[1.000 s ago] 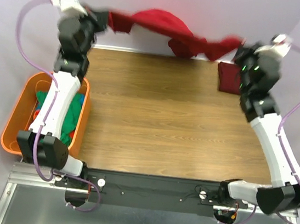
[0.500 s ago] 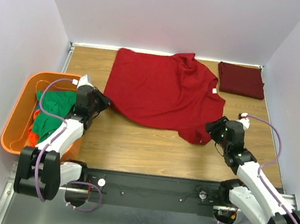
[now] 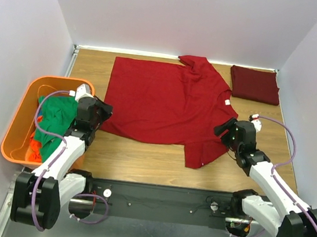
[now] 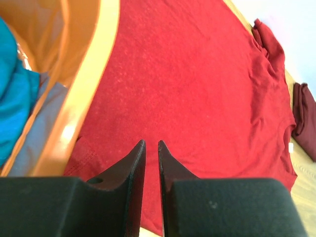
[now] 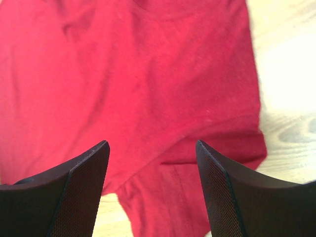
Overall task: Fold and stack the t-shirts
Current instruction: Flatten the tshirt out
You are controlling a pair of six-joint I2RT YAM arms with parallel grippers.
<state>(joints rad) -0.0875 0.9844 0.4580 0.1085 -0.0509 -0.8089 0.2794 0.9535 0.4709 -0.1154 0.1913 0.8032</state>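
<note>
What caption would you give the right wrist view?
Open right gripper above the spread red t-shirt on the wooden table.

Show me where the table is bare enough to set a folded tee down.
Best is the near strip of table between the red tee and the near edge. A smaller bare corner sits far left, between tub and back wall. Crowded: the red tee covers the middle, the maroon tee fills the far-right corner.
</note>
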